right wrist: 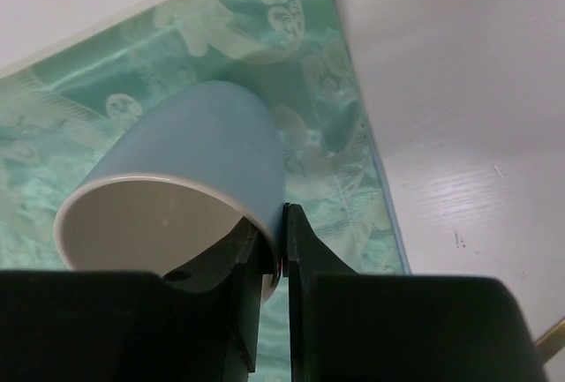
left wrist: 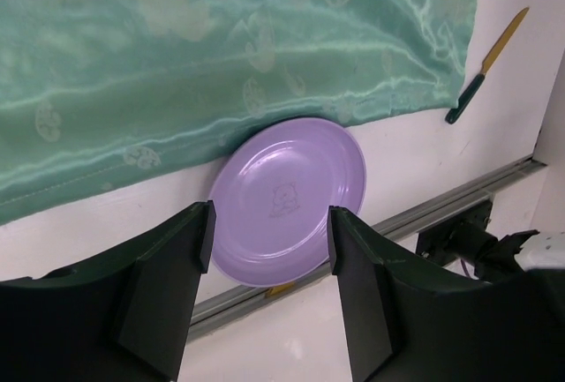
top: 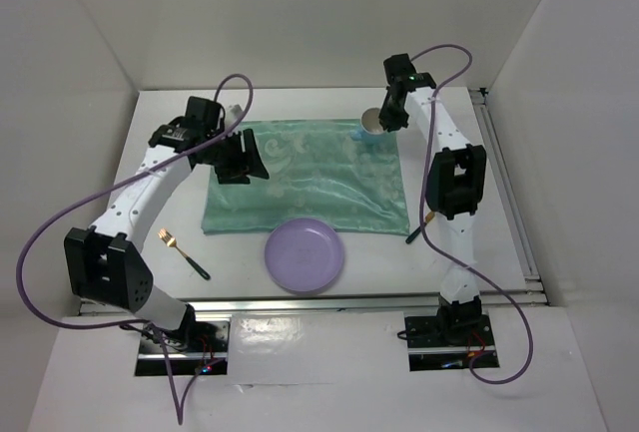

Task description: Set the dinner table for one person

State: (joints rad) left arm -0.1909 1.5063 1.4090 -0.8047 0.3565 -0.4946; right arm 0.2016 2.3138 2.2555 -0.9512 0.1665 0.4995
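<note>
The white dinner table (top: 469, 252) carries a teal patterned cloth (top: 310, 178). A purple plate (top: 306, 254) lies at the cloth's near edge, also in the left wrist view (left wrist: 291, 197). My right gripper (top: 382, 125) is shut on the rim of a blue cup (right wrist: 190, 170) with a cream inside, over the cloth's far right corner (right wrist: 353, 135). One finger is inside the cup, one outside. My left gripper (top: 240, 158) is open and empty above the cloth's left part; its fingers (left wrist: 168, 267) frame the plate.
A gold fork (top: 183, 252) with a dark handle lies near left of the cloth. A gold knife (left wrist: 487, 63) with a dark handle lies right of the cloth, partly under the right arm (top: 454, 183). A metal rail (top: 399, 297) runs along the near edge.
</note>
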